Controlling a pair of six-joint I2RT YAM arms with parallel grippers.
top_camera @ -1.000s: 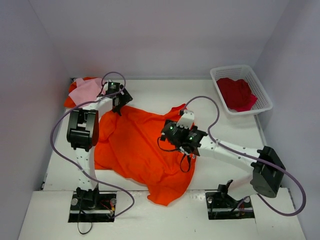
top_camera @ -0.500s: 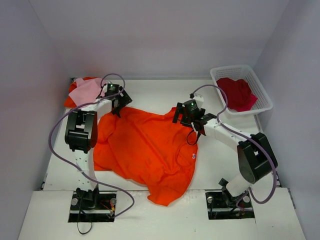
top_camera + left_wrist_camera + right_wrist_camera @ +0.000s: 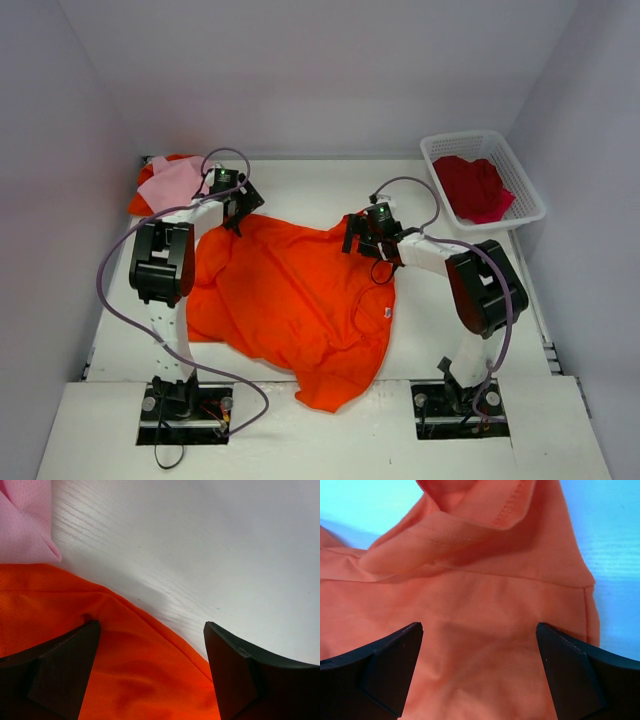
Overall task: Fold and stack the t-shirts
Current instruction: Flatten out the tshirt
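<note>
Top external view: the soft, limp orange t-shirt [image 3: 290, 300] is spread across the tabletop [image 3: 300, 185]; it is judged best pinched at its far corners, where left pincer [image 3: 238, 214] and right pincer [image 3: 358, 240] are held open.

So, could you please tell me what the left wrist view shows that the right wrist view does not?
Only the left wrist view shows a corner of the pink t-shirt, next to the orange t-shirt. Only the right wrist view shows a stitched hem folded over on the orange cloth. Both show the orange t-shirt on the white table, each with its own pincer open over the cloth: the left pincer and the right pincer.
</note>
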